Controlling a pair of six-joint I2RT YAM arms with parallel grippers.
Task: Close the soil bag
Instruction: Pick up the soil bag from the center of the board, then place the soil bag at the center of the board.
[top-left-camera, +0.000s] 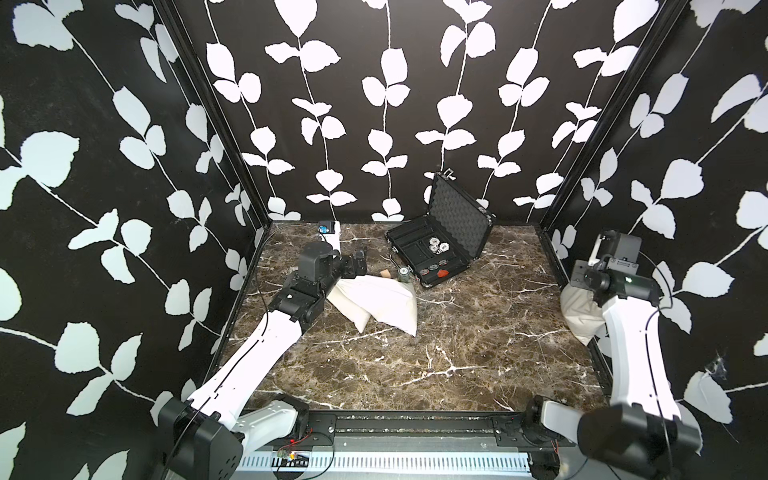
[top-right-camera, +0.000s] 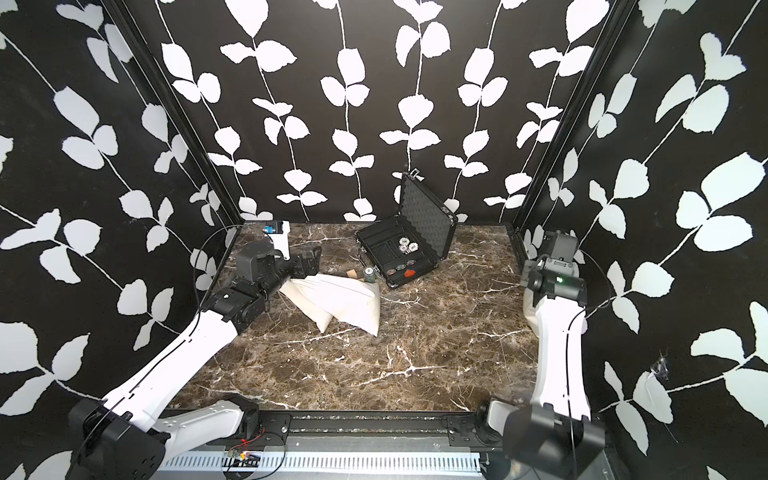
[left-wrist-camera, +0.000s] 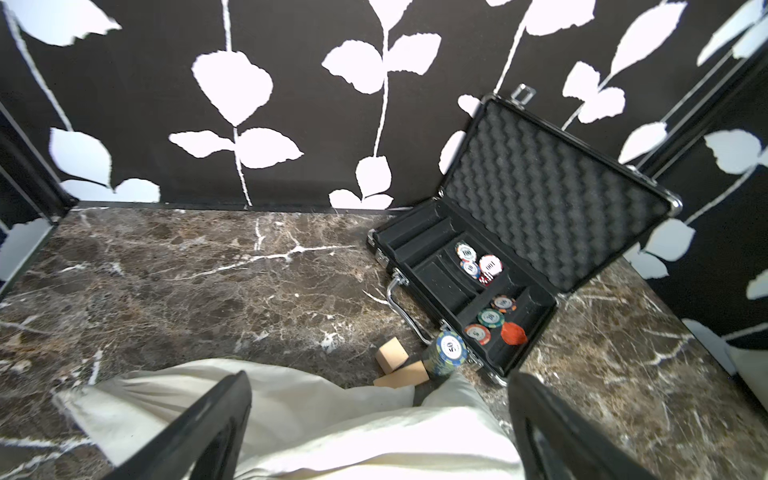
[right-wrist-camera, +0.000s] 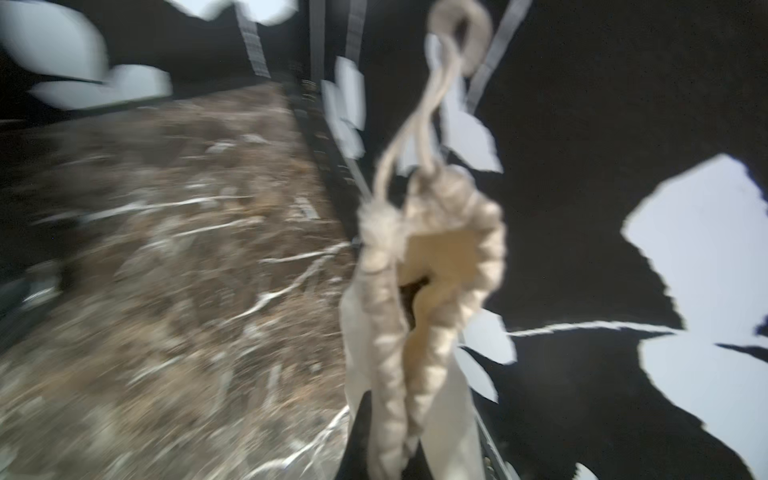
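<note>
1. Soil bag (top-left-camera: 579, 318), an off-white cloth sack, is held up in the air by the right end effector, near the right edge of the brown marble tabletop (top-left-camera: 457, 357). It is close against the right wall and partly hidden under the right arm in both top views.
2. In the blurred right wrist view, its mouth is showing as a puckered, gathered rim with a small dark gap between the folds. A drawstring (right-wrist-camera: 419, 120) is running away from the rim and ending in a loop.
3. Right end effector (top-left-camera: 581, 279) is holding up the sack with its fingers pressed together. Whether they are pinching cord or cloth cannot be told.
4. Left end effector (left-wrist-camera: 374, 440) is reaching over one end of a second white cloth bag (top-left-camera: 374, 303), which is lying flat left of centre. Its fingers are spread wide to either side of the cloth, and contact cannot be told.
5. Near the back wall, a black case (left-wrist-camera: 540, 187) is standing open, with a foam-lined lid and poker chips in its tray.
6. Just in front of the case, a stack of chips (left-wrist-camera: 446, 351) is standing beside two small wooden blocks (left-wrist-camera: 392, 353), close to the white cloth bag.
</note>
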